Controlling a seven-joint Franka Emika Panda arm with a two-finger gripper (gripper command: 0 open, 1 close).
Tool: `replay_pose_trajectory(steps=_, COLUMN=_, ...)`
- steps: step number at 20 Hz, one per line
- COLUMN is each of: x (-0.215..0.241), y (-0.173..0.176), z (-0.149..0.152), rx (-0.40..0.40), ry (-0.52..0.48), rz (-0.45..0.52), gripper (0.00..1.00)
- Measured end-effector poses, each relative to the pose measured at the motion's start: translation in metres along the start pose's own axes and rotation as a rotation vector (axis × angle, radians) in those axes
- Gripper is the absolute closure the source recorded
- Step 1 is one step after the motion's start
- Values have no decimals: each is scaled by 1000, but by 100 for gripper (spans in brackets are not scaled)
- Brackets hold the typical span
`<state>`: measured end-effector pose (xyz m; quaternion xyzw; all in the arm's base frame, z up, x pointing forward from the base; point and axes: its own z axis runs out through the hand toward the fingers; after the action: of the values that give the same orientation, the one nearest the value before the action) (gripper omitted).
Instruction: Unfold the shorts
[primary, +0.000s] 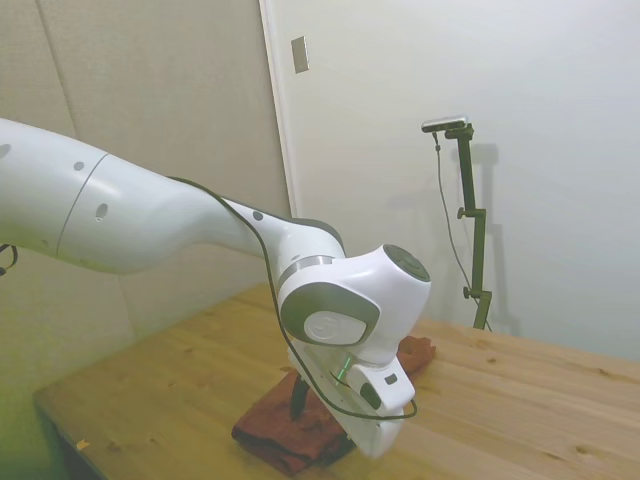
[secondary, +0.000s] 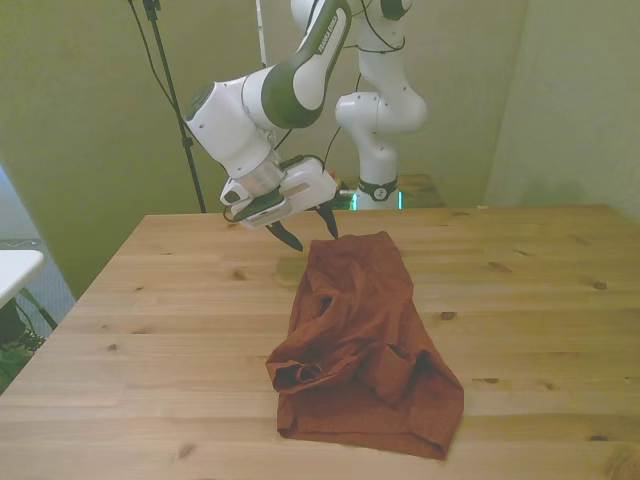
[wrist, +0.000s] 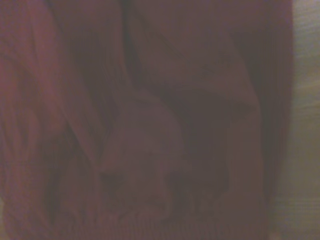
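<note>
The shorts (secondary: 362, 340) are laid in a rumpled, folded heap on the wooden table (secondary: 150, 330), stretched from a narrow end near the far edge to a thicker bunched end close to the camera in the front view. The gripper (secondary: 309, 229) is held just above the narrow far end, at the corner toward the front view's left, with its two dark fingers spread apart and nothing between them. No contact with the cloth is seen yet.

Several risks can be judged from this. More than one layer may be pinched at that corner, since the fabric is doubled over on itself; the whole bundle would then be dragged rather than opened. Only a thin fold may be caught, so that the cloth slips out once it is pulled. The fingertips may be pressed into the tabletop if the descent is carried too low. In the wrist view only blurred rust-brown folds (wrist: 150, 125) and a strip of bare wood are shown, so the true edge of the cloth cannot be picked out there.
</note>
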<state>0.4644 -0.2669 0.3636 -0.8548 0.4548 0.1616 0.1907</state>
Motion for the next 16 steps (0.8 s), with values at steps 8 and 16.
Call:
replay_pose_trajectory(steps=8, x=1, y=-3, z=9, rx=11, ry=-18, rz=-18, gripper=100)
replay_pose_trajectory(steps=16, x=2, y=-6, z=16, rx=3, ry=-29, rz=-26, gripper=100)
